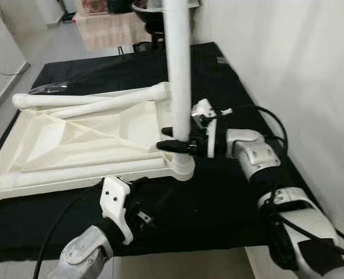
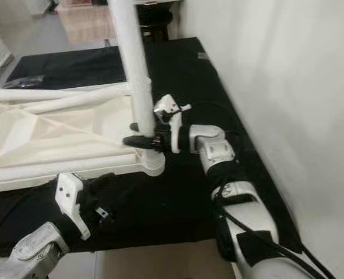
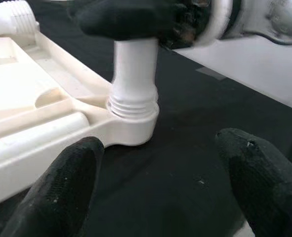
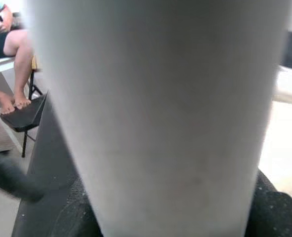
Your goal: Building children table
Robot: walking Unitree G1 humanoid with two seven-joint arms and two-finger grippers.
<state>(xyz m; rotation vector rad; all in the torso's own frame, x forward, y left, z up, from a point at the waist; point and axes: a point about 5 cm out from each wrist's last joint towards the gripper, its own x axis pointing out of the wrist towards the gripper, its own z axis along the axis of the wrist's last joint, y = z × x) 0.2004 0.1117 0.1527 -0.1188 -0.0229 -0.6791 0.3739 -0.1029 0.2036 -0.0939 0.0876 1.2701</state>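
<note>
Down at the bottom left of the head view, your left gripper (image 1: 138, 203) waits near the front edge of the black cloth (image 1: 218, 197), with its two black fingers (image 3: 66, 182) spread wide apart and holding nothing. Your right gripper (image 1: 180, 139) reaches in from the right of the frame, and its fingers are closed around the standing leg (image 1: 177, 75), low down near its bottom end. That white leg stands straight up in the corner socket (image 1: 183, 165) of the table top (image 1: 73, 139), which lies upside down in the middle left of the frame. You can see the screw rings (image 3: 132, 103) where the leg goes in, so it may still need more turning. Three more white legs (image 1: 90, 99) lie flat on the table top, not yet put in. So you look about one leg in, with three left. Everything is smooth, creamy white plastic, with ribs under the top.
</note>
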